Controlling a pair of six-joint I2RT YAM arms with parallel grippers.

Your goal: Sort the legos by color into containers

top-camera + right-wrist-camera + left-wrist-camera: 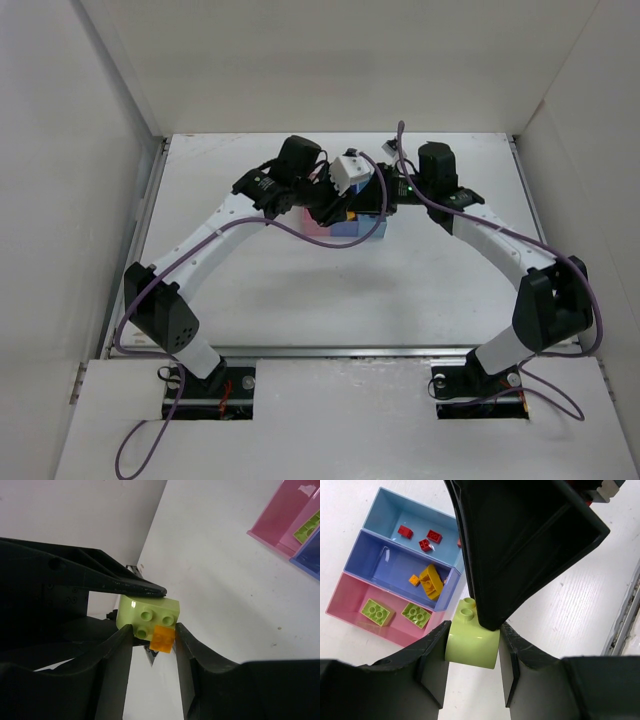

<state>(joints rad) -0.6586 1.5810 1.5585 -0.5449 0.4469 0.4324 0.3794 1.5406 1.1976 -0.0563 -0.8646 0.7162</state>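
Note:
My left gripper [474, 630] is shut on a lime green brick [470, 647] and holds it above the table, beside the bins. A small orange brick [163, 638] is stuck on its studded face. My right gripper [153, 630] is still part open around that orange brick and the stud next to it; its finger [520, 545] covers the brick's top in the left wrist view. The pink bin [350, 605] holds two green bricks [377, 611]. The medium blue bin [380, 565] holds a yellow brick and a small orange brick [431, 581]. The light blue bin [390, 515] holds red bricks [425, 544].
In the top view both grippers [340, 205] meet over the bins [362, 230] at the far middle of the white table [400, 290]. White walls stand around the table. A metal rail [625, 615] runs along the table's edge.

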